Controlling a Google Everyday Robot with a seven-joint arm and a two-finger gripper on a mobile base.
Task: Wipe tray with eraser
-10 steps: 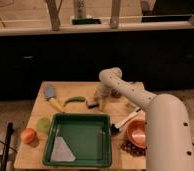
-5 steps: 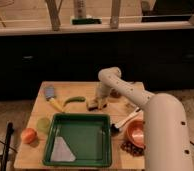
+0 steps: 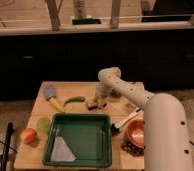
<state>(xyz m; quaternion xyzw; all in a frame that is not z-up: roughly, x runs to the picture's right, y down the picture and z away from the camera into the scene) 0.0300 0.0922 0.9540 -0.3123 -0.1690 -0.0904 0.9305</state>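
Observation:
The green tray (image 3: 81,122) lies at the front middle of the wooden table, with a pale patch (image 3: 62,150) in its front left corner. The eraser (image 3: 93,104), a small tan and dark block, lies on the table just behind the tray's far rim. My gripper (image 3: 98,100) reaches down from the white arm right at the eraser, touching or nearly touching it.
A grey-headed, yellow-handled brush (image 3: 52,97) and a green pepper-like item (image 3: 74,100) lie at the left back. A pale green disc (image 3: 43,124) and an orange fruit (image 3: 28,135) sit left of the tray. An orange bowl (image 3: 136,133), a black-and-white utensil (image 3: 125,121) and dark bits lie right.
The gripper has closed at the eraser; the other things have not moved.

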